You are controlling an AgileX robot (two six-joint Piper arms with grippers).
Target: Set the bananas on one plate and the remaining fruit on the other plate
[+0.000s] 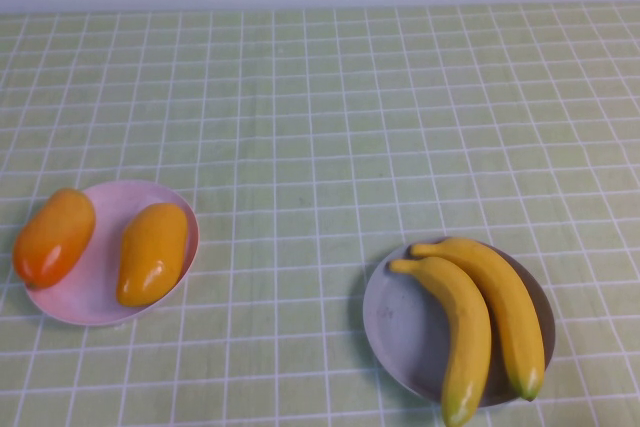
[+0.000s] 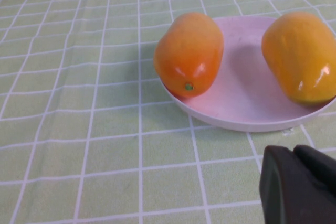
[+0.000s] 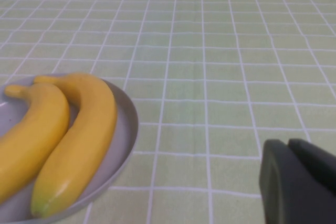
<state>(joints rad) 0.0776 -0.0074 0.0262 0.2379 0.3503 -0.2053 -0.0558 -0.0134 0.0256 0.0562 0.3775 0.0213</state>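
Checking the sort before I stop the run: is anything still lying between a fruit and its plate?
No. Both bananas lie on the grey-blue plate, both mangoes on the pink plate. The left gripper and right gripper are shut, pulled back near their plates.

No readable text, label or number anywhere

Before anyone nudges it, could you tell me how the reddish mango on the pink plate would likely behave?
The reddish mango is plump and oval and overhangs the pink plate's rim, so a push would probably roll it off. Its glossy skin looks slippery to pinch. It appears rigid, not soft. Both claws, left and right, sit shut and apart from the fruit.
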